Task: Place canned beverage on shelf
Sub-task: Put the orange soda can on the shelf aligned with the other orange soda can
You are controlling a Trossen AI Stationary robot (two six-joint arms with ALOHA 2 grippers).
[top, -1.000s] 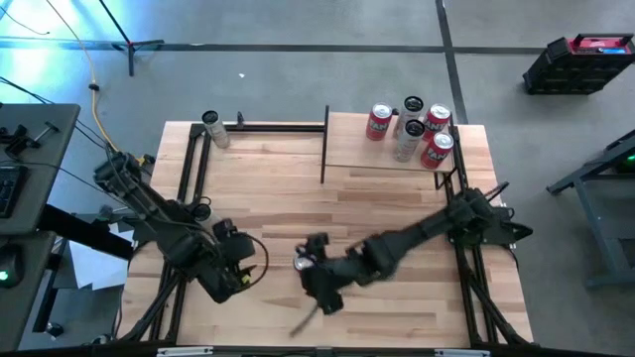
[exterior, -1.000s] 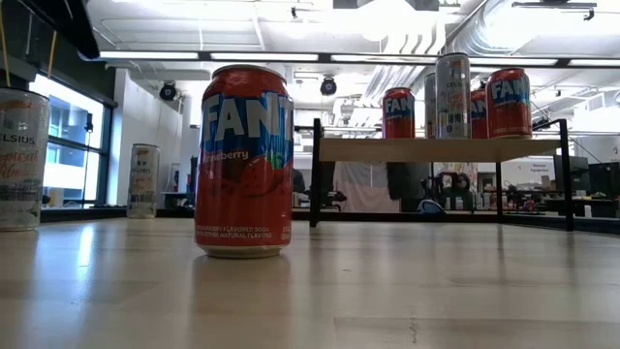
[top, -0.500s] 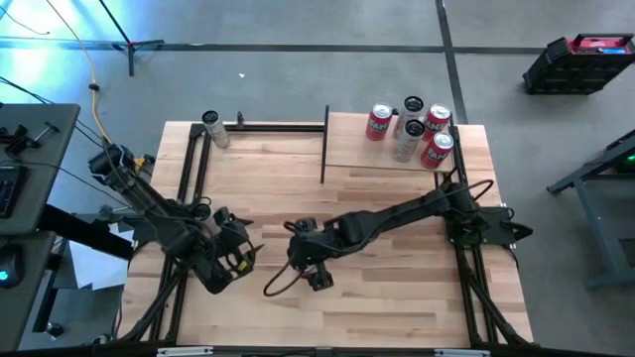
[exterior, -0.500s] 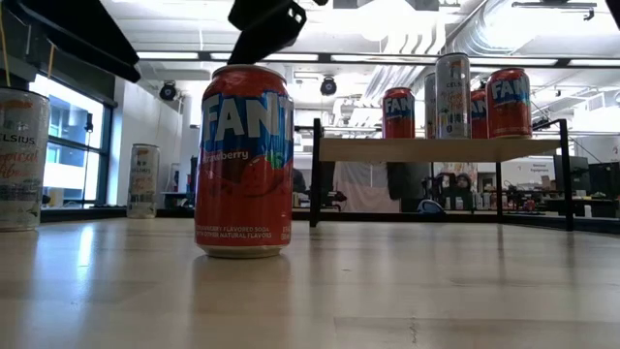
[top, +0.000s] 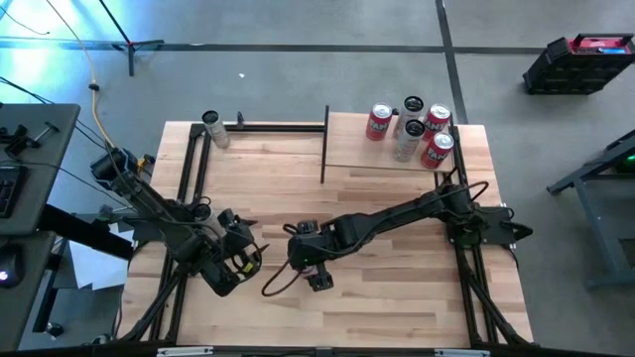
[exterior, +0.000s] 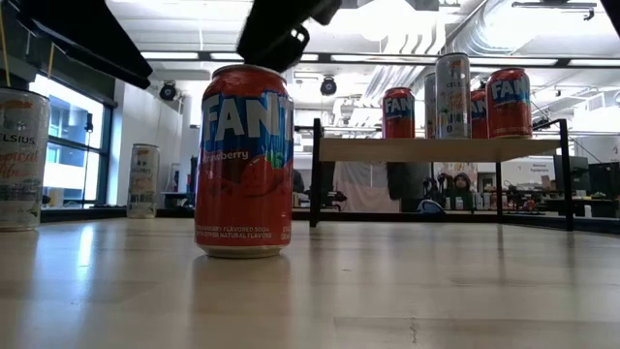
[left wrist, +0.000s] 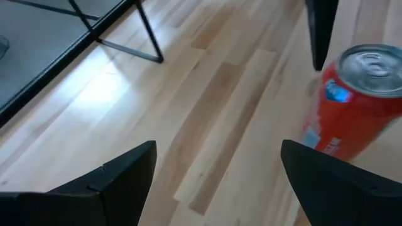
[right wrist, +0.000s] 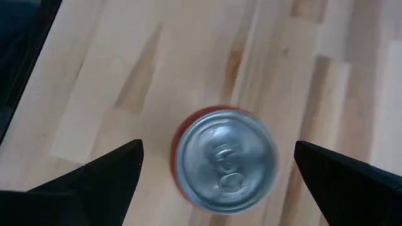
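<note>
Holds five cans on the one shelf [top: 357, 149]: three red cans [top: 378, 122] and two silver cans [top: 413, 107]. Adds three more on the single tabletop [top: 387, 297]: one red Fanta can [exterior: 244, 160] and two pale cans, the Celsius can [exterior: 19, 160] and the far pale can [exterior: 143, 180]. Makes eight cans altogether. Shows two dark arms and two grippers: one left gripper [left wrist: 217, 157], one right gripper [right wrist: 217, 150].

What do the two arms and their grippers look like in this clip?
Both arms are dark, near-black jointed links. The left gripper shows small yellow markings and thin black cables looping at its wrist; the right gripper trails a loose black cable. In the wrist views, the fingers are plain, matte black tapering wedges.
</note>
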